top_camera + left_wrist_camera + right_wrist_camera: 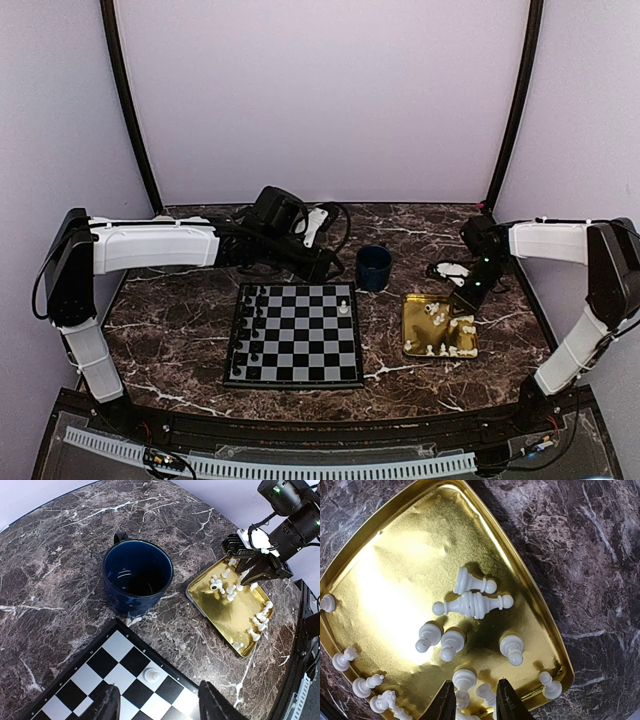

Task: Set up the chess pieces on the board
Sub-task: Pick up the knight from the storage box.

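The board (295, 340) lies at the table's middle, with black pieces down its left column. One cream-white chess piece (345, 308) stands near its far right corner; it also shows in the left wrist view (151, 674). My left gripper (160, 705) is open and empty, hovering above that piece and the board corner (107, 655). Several white chess pieces (472, 604) lie and stand in the gold tray (395, 555). My right gripper (475, 702) is open and low over the tray, its jaws astride a standing white piece (465, 679) and a lying one (485, 692).
A dark blue mug (374, 268) stands just beyond the board's far right corner, between both arms; it also shows in the left wrist view (137, 575). The gold tray (425, 335) sits right of the board. Cables (448, 270) lie at the table's front edge.
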`<act>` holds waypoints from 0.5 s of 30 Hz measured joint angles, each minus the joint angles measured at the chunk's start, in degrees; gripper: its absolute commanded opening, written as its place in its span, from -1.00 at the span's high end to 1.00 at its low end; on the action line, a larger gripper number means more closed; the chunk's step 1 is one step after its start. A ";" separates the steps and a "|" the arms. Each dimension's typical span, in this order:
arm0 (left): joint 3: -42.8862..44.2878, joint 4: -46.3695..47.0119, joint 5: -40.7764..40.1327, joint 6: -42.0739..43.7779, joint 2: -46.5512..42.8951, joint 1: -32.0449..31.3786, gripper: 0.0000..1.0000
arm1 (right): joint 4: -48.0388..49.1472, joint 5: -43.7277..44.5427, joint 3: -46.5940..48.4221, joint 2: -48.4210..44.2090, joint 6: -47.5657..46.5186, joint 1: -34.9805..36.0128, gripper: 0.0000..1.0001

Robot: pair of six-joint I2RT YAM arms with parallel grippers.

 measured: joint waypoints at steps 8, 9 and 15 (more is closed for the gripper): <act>0.00 0.00 0.00 -0.22 0.00 0.00 -0.11 | -0.17 -1.18 -0.13 0.61 0.17 -0.02 0.31; -0.02 0.00 0.00 -0.24 0.00 0.00 -0.11 | -0.50 -1.16 -0.17 0.70 0.17 -0.02 0.30; -0.24 0.02 0.00 -0.44 0.00 0.00 -0.11 | -1.92 -1.29 -0.11 0.74 0.26 -0.02 0.31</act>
